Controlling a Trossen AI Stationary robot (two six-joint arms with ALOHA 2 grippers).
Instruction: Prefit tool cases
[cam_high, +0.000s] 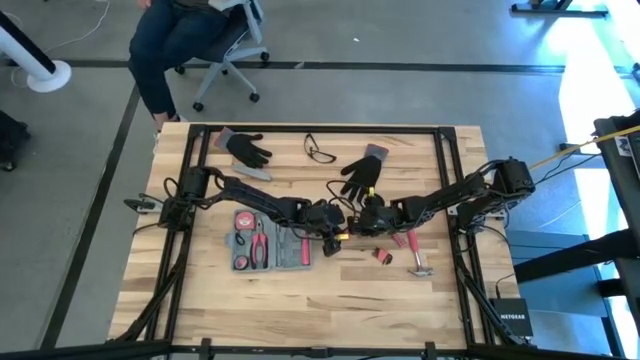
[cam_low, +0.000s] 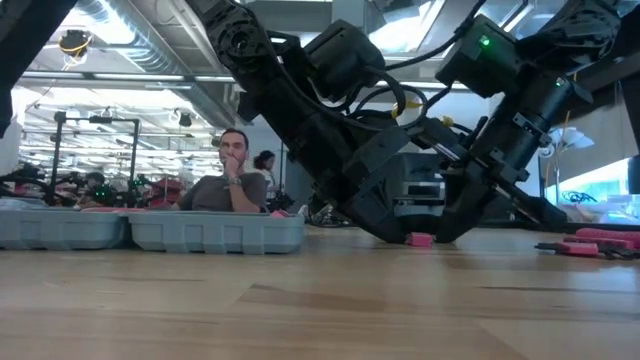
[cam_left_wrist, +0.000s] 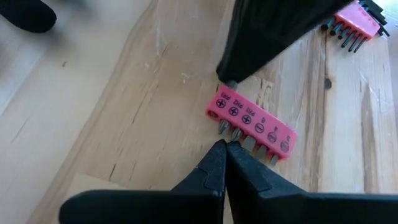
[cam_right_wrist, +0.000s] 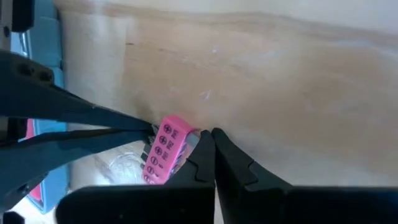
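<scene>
The blue-grey tool case lies open on the table left of centre, with pliers and a tape measure in its recesses; it also shows in the low view. A pink bit holder with a row of screwdriver bits lies on the wood just right of the case. My left gripper is shut at the holder's bit side. My right gripper is shut at the opposite side. Seen from above, the two grippers meet at mid-table. My left gripper touches the bit holder with its shut fingertips at the row of bits, near one end, slanting down from the table's left. The holder rests on the table. My right gripper sets its shut fingertips at a grey metal bit that sticks out of the holder's other long edge, near the same end, slanting down from the right.
A second pink holder with hex keys, a hammer and a small red part lie to the right. Two black gloves and safety glasses lie at the far side. A person sits beyond the table.
</scene>
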